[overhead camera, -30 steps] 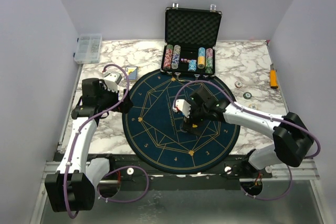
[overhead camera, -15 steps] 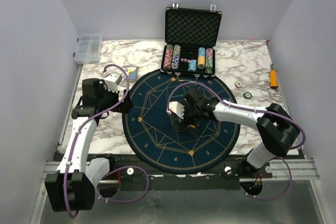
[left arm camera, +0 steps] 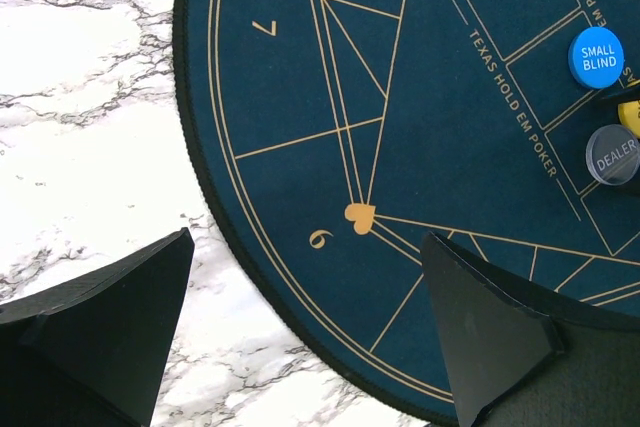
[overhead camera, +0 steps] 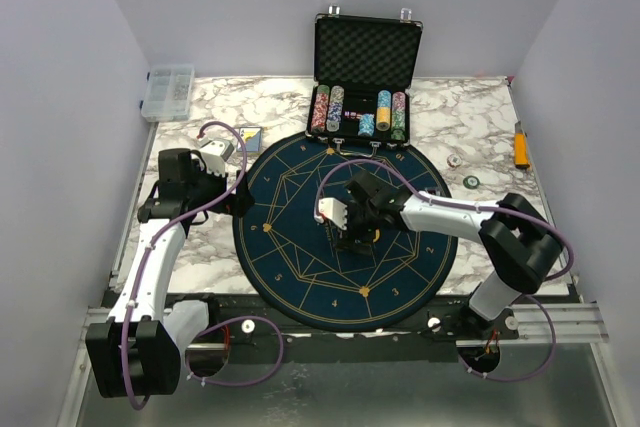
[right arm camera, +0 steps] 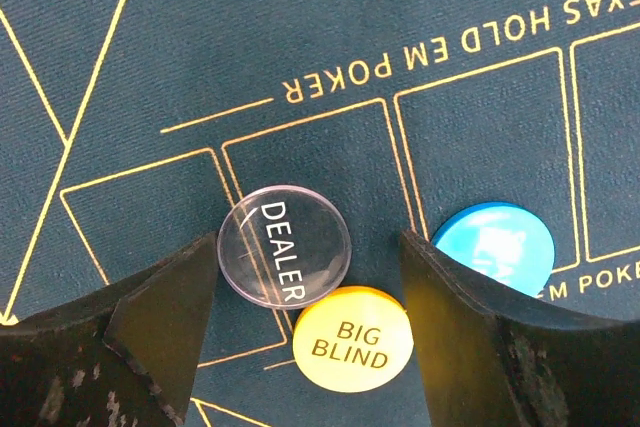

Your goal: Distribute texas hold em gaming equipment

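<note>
**Two markers between my right fingers**

The clear dealer disc (right arm camera: 285,245) lies on the blue mat (right arm camera: 300,27), touching the yellow big-blind disc (right arm camera: 352,339). The blue disc (right arm camera: 495,247) sits just beside them. My right gripper (right arm camera: 308,247) hangs low over them with its jaws spread and nothing pinched, probably lined up to pick one for its seat. My left gripper (left arm camera: 307,239) hovers wide open over the mat's rim, clear of the work.
</note>
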Robot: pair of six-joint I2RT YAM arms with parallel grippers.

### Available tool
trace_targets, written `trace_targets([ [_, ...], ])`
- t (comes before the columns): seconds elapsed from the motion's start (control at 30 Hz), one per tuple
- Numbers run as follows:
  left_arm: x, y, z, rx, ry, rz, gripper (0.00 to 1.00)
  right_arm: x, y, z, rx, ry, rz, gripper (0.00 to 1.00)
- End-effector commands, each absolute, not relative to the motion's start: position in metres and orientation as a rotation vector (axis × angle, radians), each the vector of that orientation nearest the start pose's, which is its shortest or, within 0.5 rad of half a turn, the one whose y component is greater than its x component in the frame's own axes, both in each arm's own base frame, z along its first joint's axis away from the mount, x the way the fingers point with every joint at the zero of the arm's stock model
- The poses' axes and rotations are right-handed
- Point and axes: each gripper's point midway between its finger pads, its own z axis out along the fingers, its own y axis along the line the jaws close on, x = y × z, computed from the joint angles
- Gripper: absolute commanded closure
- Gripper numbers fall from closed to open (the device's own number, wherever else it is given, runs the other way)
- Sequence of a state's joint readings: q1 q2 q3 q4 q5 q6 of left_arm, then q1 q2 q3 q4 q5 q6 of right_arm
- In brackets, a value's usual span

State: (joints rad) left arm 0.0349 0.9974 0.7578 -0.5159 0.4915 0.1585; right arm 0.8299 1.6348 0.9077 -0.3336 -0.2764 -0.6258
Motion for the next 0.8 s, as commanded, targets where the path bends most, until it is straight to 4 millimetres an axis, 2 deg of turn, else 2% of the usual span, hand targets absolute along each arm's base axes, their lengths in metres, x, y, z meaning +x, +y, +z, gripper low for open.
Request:
trace_targets([
  [0.0,0.274,-0.073,0.156,0.414,2.204,-0.493,0.02,0.203,0.272,0.004,-1.906,1.932,0.485,0.30],
  [0.2,0.274,-0.074,0.157,0.418,2.201,-0.497,0.02,0.196,0.266,0.005,-1.935,1.971,0.494,0.48],
  [0.37,0.274,-0.073,0.156,0.413,2.206,-0.493,0.02,0.203,0.270,0.025,-1.872,1.959,0.472,0.60],
  [0.63,0.274,-0.073,0.155,0.409,2.214,-0.499,0.02,0.208,0.279,0.069,-1.790,1.934,0.501,0.67],
  [0.77,0.274,-0.073,0.156,0.407,2.215,-0.498,0.02,0.209,0.272,0.088,-1.757,1.930,0.488,0.68],
])
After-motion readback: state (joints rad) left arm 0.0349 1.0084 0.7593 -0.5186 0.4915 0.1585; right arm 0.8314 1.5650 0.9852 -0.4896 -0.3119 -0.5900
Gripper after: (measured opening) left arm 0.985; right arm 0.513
